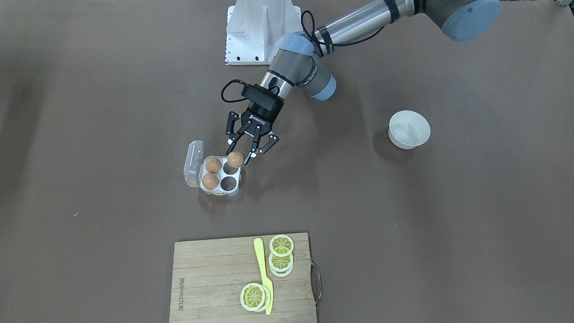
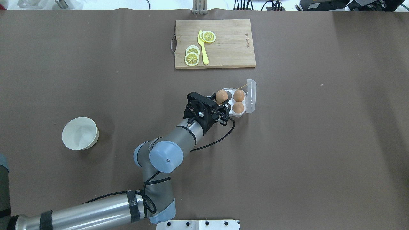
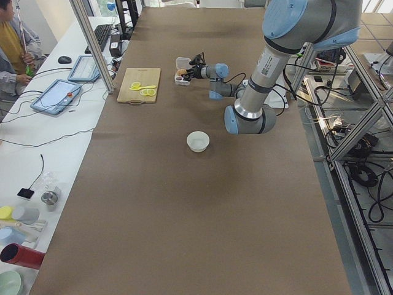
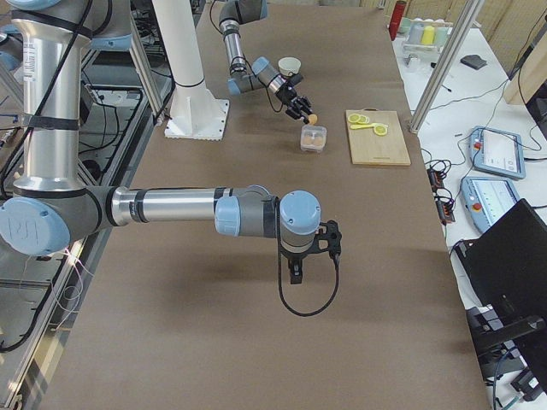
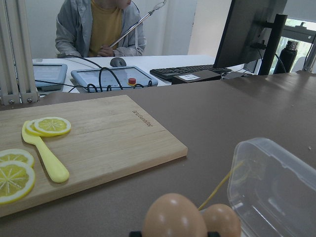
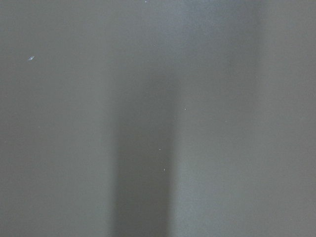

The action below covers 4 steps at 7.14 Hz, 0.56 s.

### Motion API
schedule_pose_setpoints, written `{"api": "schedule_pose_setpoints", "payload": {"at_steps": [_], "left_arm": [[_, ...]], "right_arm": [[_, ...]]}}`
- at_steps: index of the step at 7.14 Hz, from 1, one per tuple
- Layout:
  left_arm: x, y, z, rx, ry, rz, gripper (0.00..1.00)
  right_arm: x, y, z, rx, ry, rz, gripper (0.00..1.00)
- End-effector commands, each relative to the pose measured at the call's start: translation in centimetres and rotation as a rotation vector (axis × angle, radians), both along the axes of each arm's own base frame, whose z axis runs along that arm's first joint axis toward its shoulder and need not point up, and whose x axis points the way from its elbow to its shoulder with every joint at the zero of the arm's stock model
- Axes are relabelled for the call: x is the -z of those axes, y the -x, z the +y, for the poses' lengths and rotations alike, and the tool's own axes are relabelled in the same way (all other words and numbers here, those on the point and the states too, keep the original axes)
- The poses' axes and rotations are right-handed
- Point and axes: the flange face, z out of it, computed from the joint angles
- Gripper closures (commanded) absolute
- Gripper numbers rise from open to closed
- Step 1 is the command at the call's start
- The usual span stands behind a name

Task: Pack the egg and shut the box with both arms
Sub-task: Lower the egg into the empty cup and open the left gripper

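My left gripper [image 1: 239, 155] is shut on a light-brown egg [image 1: 235, 159] and holds it just above the near-robot corner of the clear egg carton [image 1: 220, 174]. Two more eggs [image 1: 213, 165] [image 1: 210, 181] sit in the cups next to the open, upright lid [image 1: 193, 163]. One empty cup [image 1: 228, 182] shows; the other lies under the held egg. The left wrist view shows the held egg [image 5: 174, 217] close up beside the lid [image 5: 274, 182]. My right gripper [image 4: 295, 272] shows only in the exterior right view, far from the carton; I cannot tell whether it is open or shut.
A white bowl [image 1: 409, 129] stands on the robot's left side. A wooden cutting board [image 1: 215, 278] with lemon slices [image 1: 281, 245] and a yellow knife [image 1: 262, 269] lies beyond the carton. The white stand [image 1: 262, 31] is at the robot's base.
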Motion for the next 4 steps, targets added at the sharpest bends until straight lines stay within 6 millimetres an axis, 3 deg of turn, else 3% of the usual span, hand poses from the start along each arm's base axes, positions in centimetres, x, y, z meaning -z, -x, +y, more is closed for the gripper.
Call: {"api": "schedule_pose_setpoints", "payload": {"at_steps": [1,4], "left_arm": [[-0.4,-0.9,0.9,-0.006,-0.037,-0.060,1.00],[1.0,-2.4,0.6,-0.014,-0.038,-0.062,1.00]], "right_arm": [[0.0,0.0,0.0,0.000,0.000,0.000,0.00],[-0.1,0.0,0.1,0.000,0.003,0.000,0.00]]}}
